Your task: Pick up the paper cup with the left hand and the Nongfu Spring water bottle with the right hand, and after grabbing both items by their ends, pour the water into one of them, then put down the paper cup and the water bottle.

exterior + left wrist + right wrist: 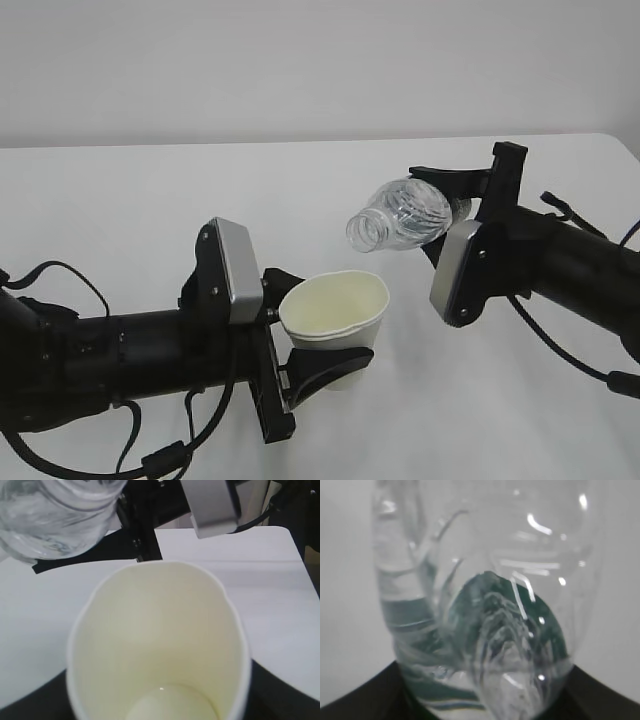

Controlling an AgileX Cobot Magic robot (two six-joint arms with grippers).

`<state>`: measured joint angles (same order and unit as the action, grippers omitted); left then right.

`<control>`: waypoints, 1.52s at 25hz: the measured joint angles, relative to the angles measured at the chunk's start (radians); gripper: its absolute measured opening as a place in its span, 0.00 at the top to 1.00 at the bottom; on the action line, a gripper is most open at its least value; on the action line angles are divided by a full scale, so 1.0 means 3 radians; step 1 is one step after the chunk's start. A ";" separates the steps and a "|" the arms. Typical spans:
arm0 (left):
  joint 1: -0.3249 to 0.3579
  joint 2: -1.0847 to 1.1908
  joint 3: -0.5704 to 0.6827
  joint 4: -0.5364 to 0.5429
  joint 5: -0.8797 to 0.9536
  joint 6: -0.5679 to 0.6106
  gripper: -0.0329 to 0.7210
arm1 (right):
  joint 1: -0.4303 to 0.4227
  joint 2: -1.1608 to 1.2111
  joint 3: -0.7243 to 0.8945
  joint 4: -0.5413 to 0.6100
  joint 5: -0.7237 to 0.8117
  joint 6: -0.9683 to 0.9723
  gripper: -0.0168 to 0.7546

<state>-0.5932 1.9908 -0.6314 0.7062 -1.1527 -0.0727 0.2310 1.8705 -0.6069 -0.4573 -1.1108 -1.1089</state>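
Note:
The off-white paper cup (pixel 335 315) is held above the table by my left gripper (pixel 318 345), shut on its lower body, with the mouth up. In the left wrist view the cup (pixel 160 645) fills the frame and its pale cream inside looks empty. My right gripper (pixel 455 205) is shut on the base end of the clear Nongfu Spring water bottle (pixel 402 214). The bottle is tipped, its capless neck (pixel 366 232) pointing left and down, just above and right of the cup's rim. The bottle (pixel 480 610) fills the right wrist view. No water stream shows.
A white table (pixel 300 190) runs under both arms, with its right edge (pixel 625 145) at the far right. The left arm's cables (pixel 60 290) loop at the lower left. The right arm's silver plate (pixel 212 505) and the bottle's neck (pixel 55 517) show in the left wrist view.

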 joint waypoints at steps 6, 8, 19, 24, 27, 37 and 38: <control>0.0000 0.0000 0.0000 0.0000 0.0032 0.0000 0.36 | 0.0000 0.0000 0.0000 0.0005 0.0000 -0.0052 0.41; 0.0000 0.0000 0.0000 0.0000 0.0032 0.0000 0.37 | 0.0000 0.0000 0.0000 0.0005 0.0000 -0.0073 0.41; 0.0000 0.0000 0.0000 0.0040 0.0052 0.0000 0.37 | 0.0000 0.0000 0.0000 0.0005 0.0000 -0.0199 0.41; 0.0000 0.0000 0.0000 0.0078 0.0052 0.0000 0.37 | 0.0000 0.0000 0.0000 0.0005 0.0000 -0.0226 0.41; 0.0000 0.0000 0.0000 0.0078 0.0065 0.0000 0.37 | 0.0000 0.0000 0.0000 0.0005 0.0000 -0.0285 0.41; 0.0000 0.0000 0.0000 0.0085 0.0071 0.0000 0.37 | 0.0000 0.0000 0.0000 0.0013 0.0000 -0.0429 0.41; 0.0000 0.0000 0.0000 0.0085 0.0071 0.0000 0.37 | 0.0000 0.0000 0.0000 0.0021 0.0000 -0.0434 0.41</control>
<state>-0.5932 1.9908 -0.6314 0.7316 -1.1313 -0.0727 0.2310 1.8705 -0.6069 -0.4509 -1.1108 -1.2390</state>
